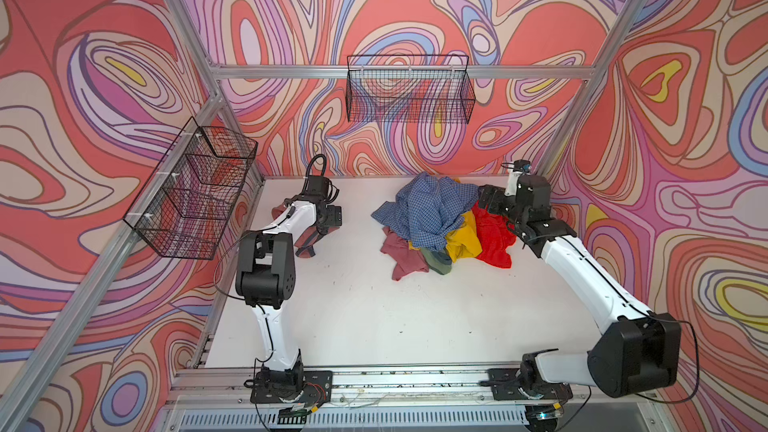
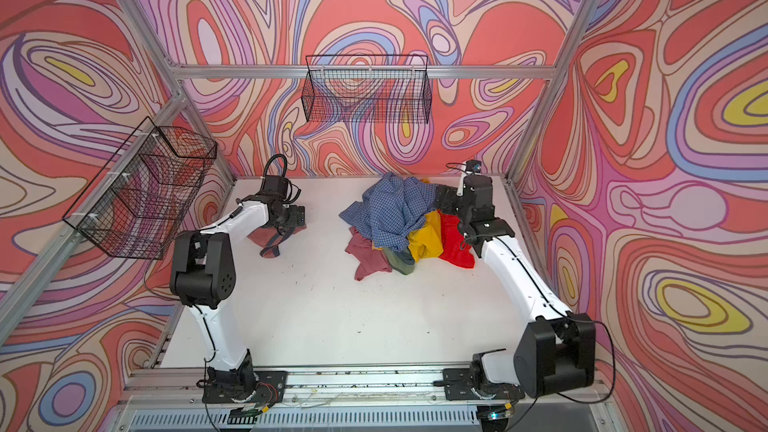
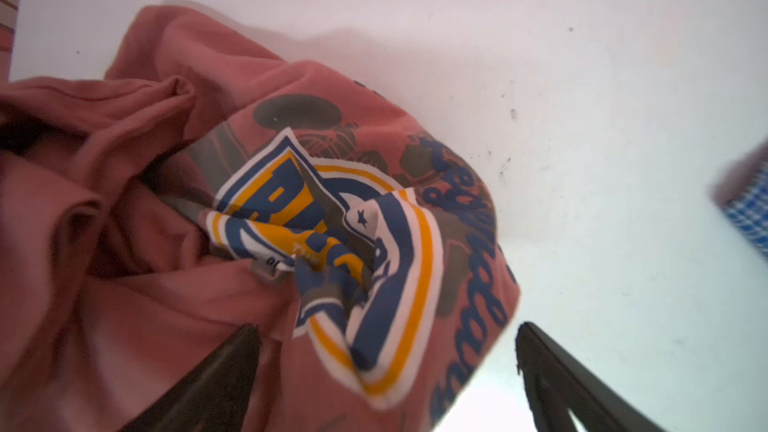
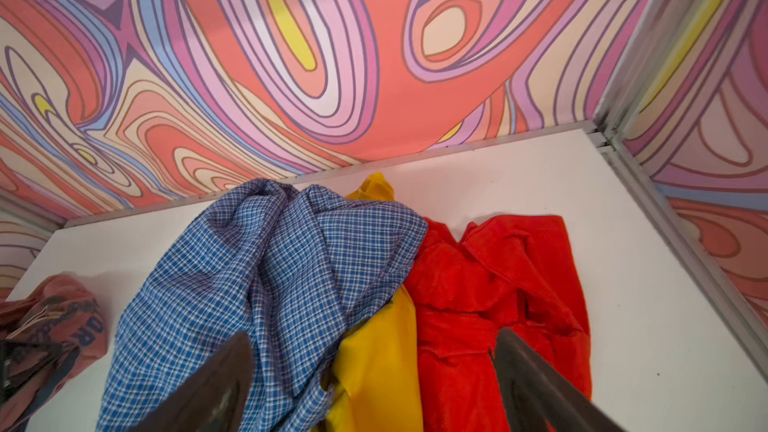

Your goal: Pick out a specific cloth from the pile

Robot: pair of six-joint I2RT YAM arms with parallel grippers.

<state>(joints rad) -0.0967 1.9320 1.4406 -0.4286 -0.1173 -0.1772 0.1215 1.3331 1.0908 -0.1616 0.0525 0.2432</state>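
Left hand [image 3: 386,328] released, jaws spread over the cloth [image 3: 257,184], which lies crumpled on the desk [image 1: 353,309], well apart from the pile [image 1: 432,218]. Right hand [image 4: 374,334] also spread wide, empty, above the pile.

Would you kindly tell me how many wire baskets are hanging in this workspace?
2: the left basket hangs along the left side; the back basket hangs at the rear, higher up. No others appear hidden.
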